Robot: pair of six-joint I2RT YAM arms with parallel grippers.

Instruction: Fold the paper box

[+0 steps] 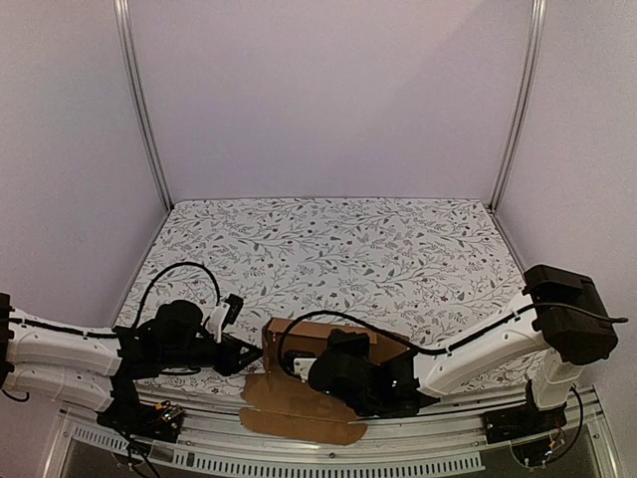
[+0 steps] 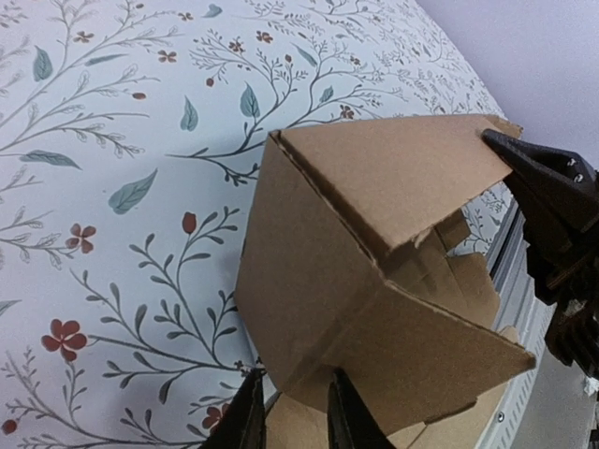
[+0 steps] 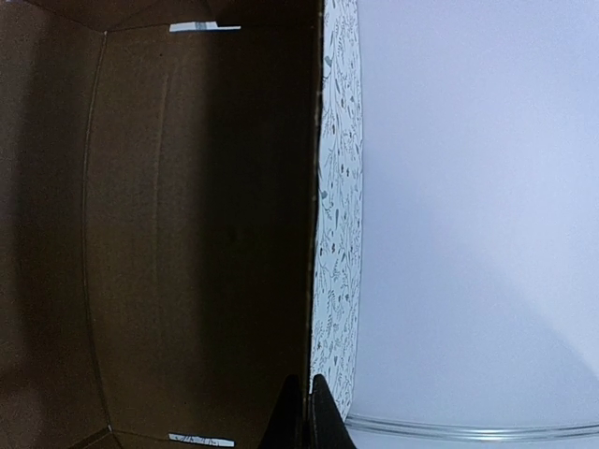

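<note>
Lying at the near edge of the table, long axis running left to right between the arms, the paper box has the partly open left gripper at its left end and is being pinched along one wall's edge by the nearly closed right gripper.

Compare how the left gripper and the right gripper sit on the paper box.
Gap: the left gripper has its fingers apart, astride a lower corner of the paper box; the right gripper has them nearly together on a thin wall edge. Side: the left gripper faces the box's outside, the right gripper its dark inside. Shared: both are black, low by the near edge of the table, on the same box.
</note>
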